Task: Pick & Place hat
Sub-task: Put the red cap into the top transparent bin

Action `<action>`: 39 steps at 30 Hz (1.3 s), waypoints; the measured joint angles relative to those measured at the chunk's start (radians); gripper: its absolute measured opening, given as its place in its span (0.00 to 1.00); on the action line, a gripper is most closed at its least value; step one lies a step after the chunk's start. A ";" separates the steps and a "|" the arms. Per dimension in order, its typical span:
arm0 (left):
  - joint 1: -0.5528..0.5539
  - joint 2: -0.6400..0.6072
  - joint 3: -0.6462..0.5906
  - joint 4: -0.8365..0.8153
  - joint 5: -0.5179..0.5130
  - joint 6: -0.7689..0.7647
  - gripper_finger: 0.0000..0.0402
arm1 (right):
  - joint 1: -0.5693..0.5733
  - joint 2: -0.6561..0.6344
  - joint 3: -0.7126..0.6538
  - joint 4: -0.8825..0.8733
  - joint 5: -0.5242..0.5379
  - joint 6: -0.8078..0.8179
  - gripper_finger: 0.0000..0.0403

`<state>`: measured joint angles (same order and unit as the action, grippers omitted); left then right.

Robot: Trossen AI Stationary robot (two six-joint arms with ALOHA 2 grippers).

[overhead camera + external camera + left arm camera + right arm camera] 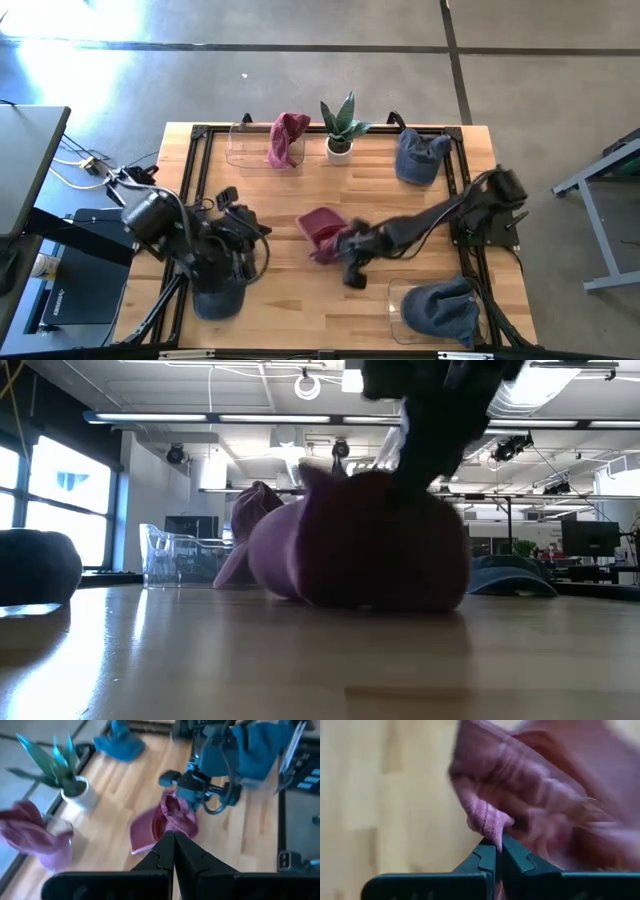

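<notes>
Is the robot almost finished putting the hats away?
Partly. One pink hat already hangs in the clear bin at the back, and a blue hat sits in the front bin. The right gripper is shut on the pink hat in the middle. Two blue hats lie outside any bin.

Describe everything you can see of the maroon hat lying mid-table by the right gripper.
The maroon fabric hat lies crumpled at the middle of the wooden table, soft and ribbed like knitted or fleece cloth, its opening gaping toward the left arm in the left wrist view. The right gripper is shut on a pinched fold at its edge. From table height it looks like a rounded mound resting on the boards. Nothing else touches it.
</notes>
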<state>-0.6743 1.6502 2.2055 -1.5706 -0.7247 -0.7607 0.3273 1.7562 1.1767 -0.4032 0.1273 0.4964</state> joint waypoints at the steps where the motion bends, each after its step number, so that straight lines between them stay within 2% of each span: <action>1: 0.000 0.003 -0.020 0.000 0.015 -0.017 0.00 | 0.002 0.035 -0.023 0.106 -0.029 -0.002 0.03; 3: 0.000 0.006 -0.066 0.000 0.061 -0.064 0.00 | -0.005 0.092 -0.049 0.256 -0.118 -0.003 0.06; 6: 0.000 0.006 -0.133 -0.001 0.145 -0.144 0.00 | -0.041 0.131 -0.025 0.349 -0.249 0.017 0.17; 9: 0.000 0.006 -0.191 -0.001 0.188 -0.227 0.00 | -0.089 0.124 0.023 0.319 -0.441 0.028 0.31; 12: -0.024 -0.001 -0.251 0.002 0.196 -0.345 0.00 | -0.130 0.087 0.087 0.194 -0.636 0.015 0.44; 13: -0.039 -0.007 -0.273 0.001 0.189 -0.390 0.00 | -0.140 0.068 0.111 0.135 -0.660 0.000 0.47; 15: -0.063 -0.018 -0.320 0.003 0.182 -0.477 0.00 | -0.156 0.036 0.156 -0.006 -0.630 -0.036 0.52; 18: -0.081 -0.023 -0.410 0.024 0.169 -0.614 0.00 | -0.172 0.009 0.200 -0.169 -0.443 -0.074 0.54; 20: -0.062 -0.030 -0.472 0.072 0.171 -0.665 0.00 | -0.194 0.003 0.215 -0.199 -0.356 -0.065 0.54; 24: 0.020 -0.056 -0.593 0.205 0.249 -0.674 0.00 | -0.246 0.045 0.217 -0.210 -0.340 -0.078 0.52; 26: 0.057 -0.059 -0.648 0.264 0.286 -0.654 0.00 | -0.270 0.093 0.215 -0.204 -0.354 -0.109 0.51; 29: 0.098 -0.075 -0.719 0.346 0.364 -0.605 0.00 | -0.285 0.146 0.214 -0.200 -0.430 -0.172 0.49; 32: 0.127 -0.109 -0.786 0.417 0.426 -0.571 0.00 | -0.273 0.185 0.215 -0.214 -0.425 -0.240 0.45; 35: 0.179 -0.124 -0.875 0.469 0.464 -0.585 0.00 | -0.256 0.195 0.214 -0.218 -0.422 -0.271 0.34; 39: 0.272 -0.173 -1.003 0.609 0.491 -0.601 0.00 | -0.235 0.193 0.216 -0.215 -0.424 -0.296 0.09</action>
<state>-0.4027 1.4769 1.2028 -0.9612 -0.2335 -1.3613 0.0924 1.9488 1.3922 -0.6184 -0.2964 0.2004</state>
